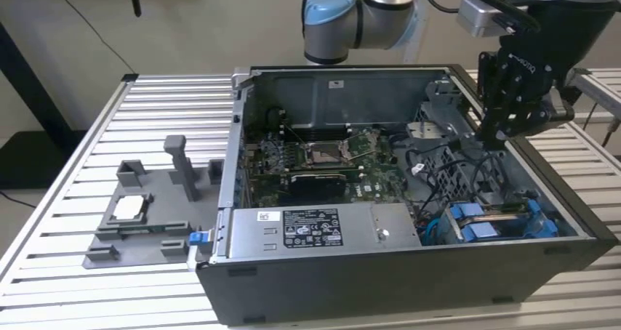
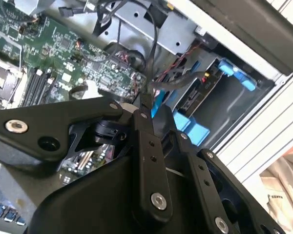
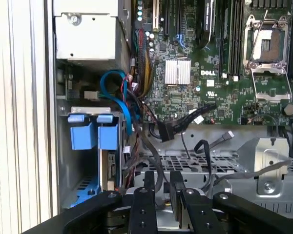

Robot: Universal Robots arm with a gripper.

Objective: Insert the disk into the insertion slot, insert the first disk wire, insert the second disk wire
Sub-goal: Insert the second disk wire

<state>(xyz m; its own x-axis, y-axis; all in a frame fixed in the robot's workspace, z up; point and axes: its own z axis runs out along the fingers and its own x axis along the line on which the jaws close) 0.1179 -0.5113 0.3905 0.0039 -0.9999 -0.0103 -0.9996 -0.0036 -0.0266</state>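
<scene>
Open computer case [image 1: 408, 272] lies on the slatted bench [image 1: 58, 272]. A grey fixture tray [image 1: 145, 221] sits beside it on the exterior view's left. The gripper [image 1: 497, 142] hangs pointing down inside the case on the exterior view's right, over the perforated metal bracket [image 3: 185, 163] and a tangle of cables, and just off the edge of the motherboard [image 1: 321, 159]. It is part open and holds nothing. In the second wrist view cables lie behind the tips. In the first wrist view a grey cable passes down behind the two fingers [image 3: 149, 187], which stand close together. The disk [image 1: 475, 232] in its blue carrier sits inside the insertion slot [image 3: 90, 109], in the case corner beside the labelled power-supply box [image 1: 310, 228]. Its blue tabs face the case interior. A blue cable [image 3: 118, 92] loops just above the slot. The gripper is apart from the disk, not touching it.
</scene>
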